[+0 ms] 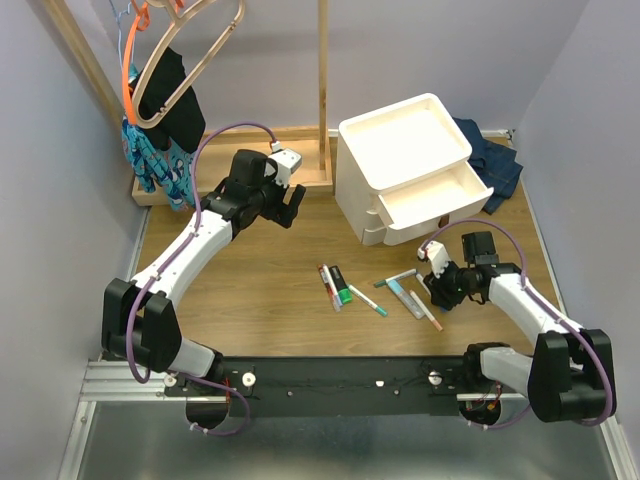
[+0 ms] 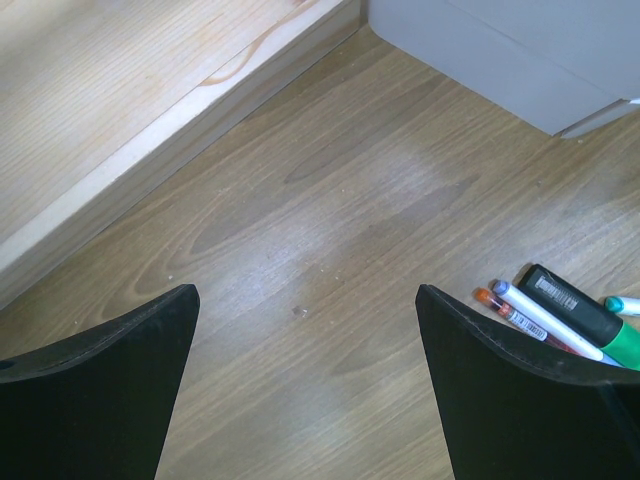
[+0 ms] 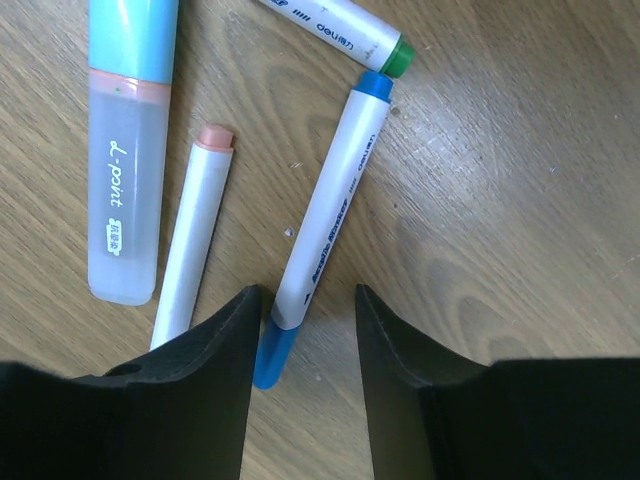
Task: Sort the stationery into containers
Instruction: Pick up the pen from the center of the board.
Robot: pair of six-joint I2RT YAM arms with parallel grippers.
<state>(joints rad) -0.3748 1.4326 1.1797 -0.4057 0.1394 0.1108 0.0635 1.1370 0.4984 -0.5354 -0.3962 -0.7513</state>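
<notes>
Pale blue tube [image 3: 130, 150] reads "L-point"; green-tipped white marker [image 3: 335, 25] shows "deli"; blue-capped marker [image 3: 325, 210] print is too blurred.

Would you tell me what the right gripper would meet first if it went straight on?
Probably the blue-capped marker, lying on the table between the open fingers of the right gripper; depth is unclear.

Wood-grain on the counter [image 1: 260, 310], smooth and matt with a faint sheen. Pale bare wood for the rack base [image 2: 110, 130]. Smooth white plastic, slightly glossy, on the drawer unit [image 1: 400, 140]. Glossy white plastic on the blue-capped marker [image 3: 330, 190]; frosted, translucent plastic on the pale blue tube [image 3: 125, 170]. Matt black plastic on the right gripper [image 3: 308, 295] fingers [image 3: 190, 400]. Soft blue denim cloth [image 1: 497, 165].
</notes>
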